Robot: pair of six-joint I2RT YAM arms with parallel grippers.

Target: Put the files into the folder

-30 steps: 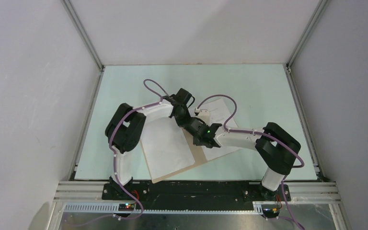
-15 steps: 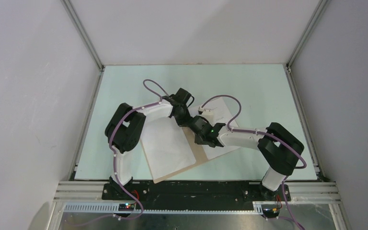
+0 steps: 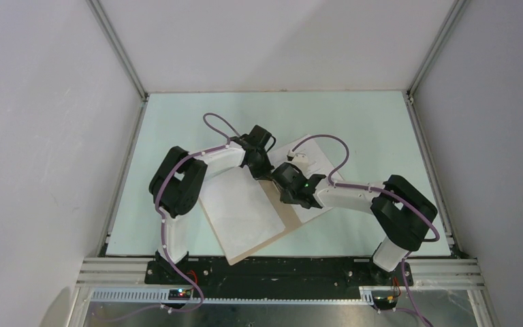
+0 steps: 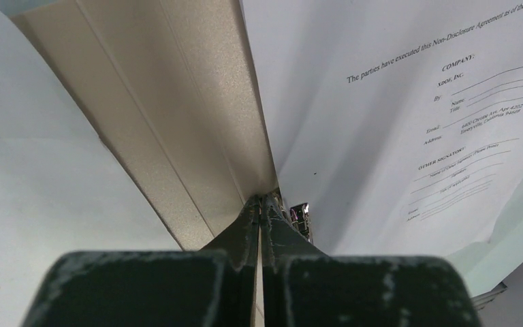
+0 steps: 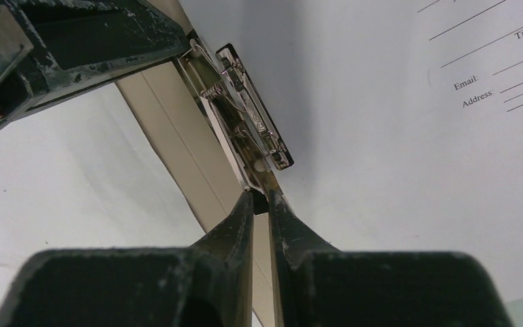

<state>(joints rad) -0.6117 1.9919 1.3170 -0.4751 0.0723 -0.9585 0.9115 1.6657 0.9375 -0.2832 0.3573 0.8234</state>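
Note:
The tan folder [image 3: 284,219] lies open between the arms, and a white page [image 3: 242,211] covers its left half. The files [image 3: 317,158], white sheets with printed text [image 4: 408,102], lie over its right half. My left gripper [image 4: 262,199] is shut, its tips down at the folder's spine fold [image 4: 177,116] beside the metal clip [image 4: 301,216]. My right gripper [image 5: 261,197] is shut on the near end of that clip [image 5: 248,109]. From above, both grippers [image 3: 264,172] [image 3: 280,178] meet at the spine's far end.
The pale green table [image 3: 368,122] is walled by white panels with metal posts at the back corners. The right arm's purple cable loops over the files. The folder's near corner [image 3: 235,261] reaches the table's front edge.
The right arm has moved slightly to the right. The folder and files have turned with it, and the folder's near corner has slid right along the front edge.

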